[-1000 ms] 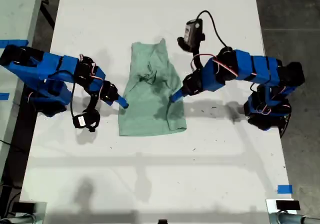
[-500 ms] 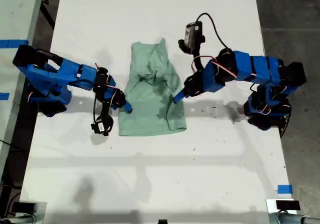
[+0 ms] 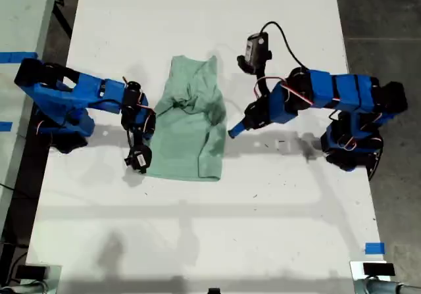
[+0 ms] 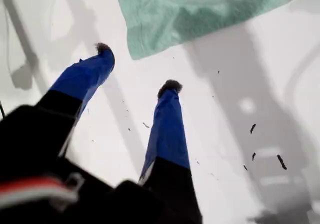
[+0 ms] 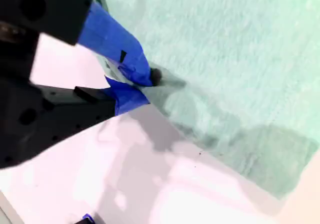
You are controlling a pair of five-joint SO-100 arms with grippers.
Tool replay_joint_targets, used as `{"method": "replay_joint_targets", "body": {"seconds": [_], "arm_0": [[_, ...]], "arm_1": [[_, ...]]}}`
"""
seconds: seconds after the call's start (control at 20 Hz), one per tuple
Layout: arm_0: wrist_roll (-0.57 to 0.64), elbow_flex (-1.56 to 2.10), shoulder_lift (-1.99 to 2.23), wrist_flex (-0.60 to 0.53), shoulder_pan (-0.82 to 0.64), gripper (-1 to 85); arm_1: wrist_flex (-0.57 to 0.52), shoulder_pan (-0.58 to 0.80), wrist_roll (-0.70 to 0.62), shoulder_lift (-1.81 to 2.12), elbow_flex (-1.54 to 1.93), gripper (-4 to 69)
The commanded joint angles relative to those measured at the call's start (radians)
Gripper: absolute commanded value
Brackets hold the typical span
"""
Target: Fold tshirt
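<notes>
Soft mint tshirt (image 3: 187, 126) dragged; second gripper (image 5: 145, 86) fingers pinch hem, first gripper (image 4: 137, 68) fingers wide.

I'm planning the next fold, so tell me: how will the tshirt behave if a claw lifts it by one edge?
The tshirt will likely drape limply rather than hold shape: it already lies creased and bunched near its middle. It looks thin and light, so my second claw, pinching its edge, should lift it easily. On the smooth white table it may slide when tugged.

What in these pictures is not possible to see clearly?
Sleeves and collar of the shirt: exterior view, lost in bunched folds.
Rest of the shirt: first wrist view, cut by the picture edge.
How much cloth my second hand pinches: second wrist view, blurred, hand covers it.
</notes>
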Motion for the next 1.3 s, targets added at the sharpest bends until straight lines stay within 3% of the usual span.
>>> {"method": "replay_joint_targets", "body": {"seconds": [0.0,0.35,0.45,0.6,0.75,1.25], "arm_0": [[-0.006,-0.267,-0.009,0.158,0.014,0.1],[0.147,-0.877,-0.614,0.112,0.025,0.1],[0.189,-0.968,-0.75,0.1,0.0,21.2],[0.218,-0.966,-0.778,0.189,-0.046,25.6],[0.221,-0.942,-0.687,0.311,-0.06,25.0],[0.091,-0.443,0.083,0.311,0.091,23.1]], "arm_1": [[-0.035,-0.008,0.014,0.072,-0.005,23.0],[-0.058,-0.021,0.034,0.072,0.031,22.9],[-0.063,-0.026,0.04,0.074,0.037,22.8],[-0.072,-0.032,0.048,0.08,0.054,22.8],[-0.072,-0.032,0.048,0.087,0.057,22.8],[-0.063,-0.037,0.064,0.055,0.015,22.4]]}}
